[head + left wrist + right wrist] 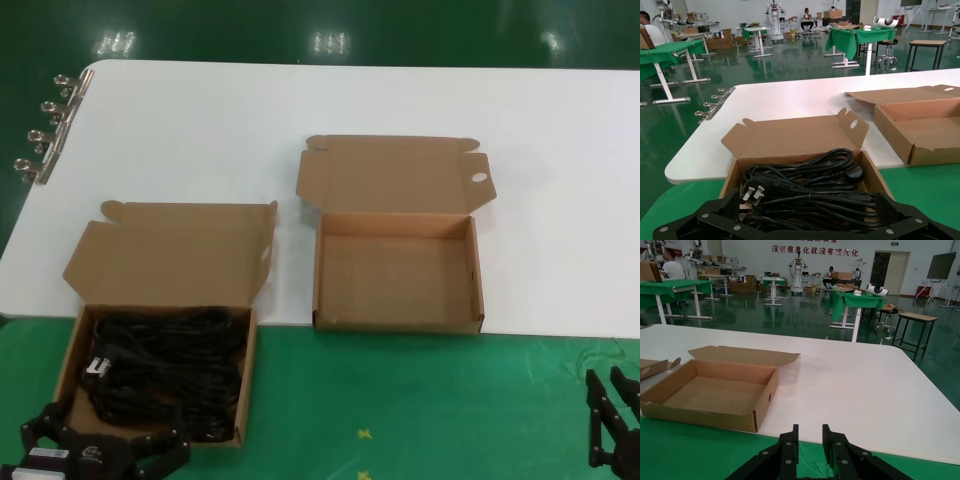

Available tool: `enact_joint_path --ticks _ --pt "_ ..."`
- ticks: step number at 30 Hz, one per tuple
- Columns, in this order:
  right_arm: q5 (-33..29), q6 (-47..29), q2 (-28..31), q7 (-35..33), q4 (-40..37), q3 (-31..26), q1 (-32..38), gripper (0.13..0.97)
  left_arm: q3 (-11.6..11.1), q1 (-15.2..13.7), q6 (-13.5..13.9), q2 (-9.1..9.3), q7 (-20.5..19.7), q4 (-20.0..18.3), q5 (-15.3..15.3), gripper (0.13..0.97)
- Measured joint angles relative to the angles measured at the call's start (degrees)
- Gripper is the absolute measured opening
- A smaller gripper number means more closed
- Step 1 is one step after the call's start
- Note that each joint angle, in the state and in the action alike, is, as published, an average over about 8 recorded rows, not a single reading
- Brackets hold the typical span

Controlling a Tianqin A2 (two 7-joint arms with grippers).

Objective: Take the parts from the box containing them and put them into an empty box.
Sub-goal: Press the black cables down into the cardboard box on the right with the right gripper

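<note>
Both arms low at the near edge — neither touching anything

The left gripper (105,462) sits at the bottom left of the head view, its black fingers (160,460) spread wide to either side, jaws open. The right gripper (612,420) sits at the bottom right corner, well apart from the left one — its two fingers (788,447) point forward, nearly parallel, with a narrow gap between them and nothing held there.

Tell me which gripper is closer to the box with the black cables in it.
Left. The left gripper sits at the near edge of the cable box, just short of the cables. The right gripper is far off on the green mat, past the empty box.
</note>
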Motion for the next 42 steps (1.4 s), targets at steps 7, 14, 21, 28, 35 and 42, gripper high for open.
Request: enact_joint_path --ticks 7,14,21,28,35,42 --pt "0.00 0.00 0.00 0.00 0.00 0.00 0.00 0.253 0.00 0.03 0.08 -0.02 0.01 -0.10 0.01 0.966" --pt "0.00 0.00 0.00 0.00 0.00 0.00 0.00 0.187 1.14 0.33 -0.04 -0.98 0.64 -1.79 0.29 0.966" --pt "0.00 0.00 0.00 0.00 0.00 0.00 0.00 0.228 6.28 -0.58 -3.67 -4.30 4.65 -3.22 1.19 0.966" --pt "0.00 0.00 0.00 0.00 0.00 0.00 0.00 0.306 13.66 -5.10 -8.16 -9.83 16.01 -3.64 0.23 0.966" --pt "0.00 0.00 0.00 0.00 0.00 0.00 0.00 0.350 28.93 -15.46 -14.47 -20.92 33.09 -5.25 -13.80 0.966" --pt "0.00 0.00 0.00 0.00 0.00 0.00 0.00 0.512 47.11 -30.77 -18.14 -29.84 49.98 -4.19 -32.01 0.966"
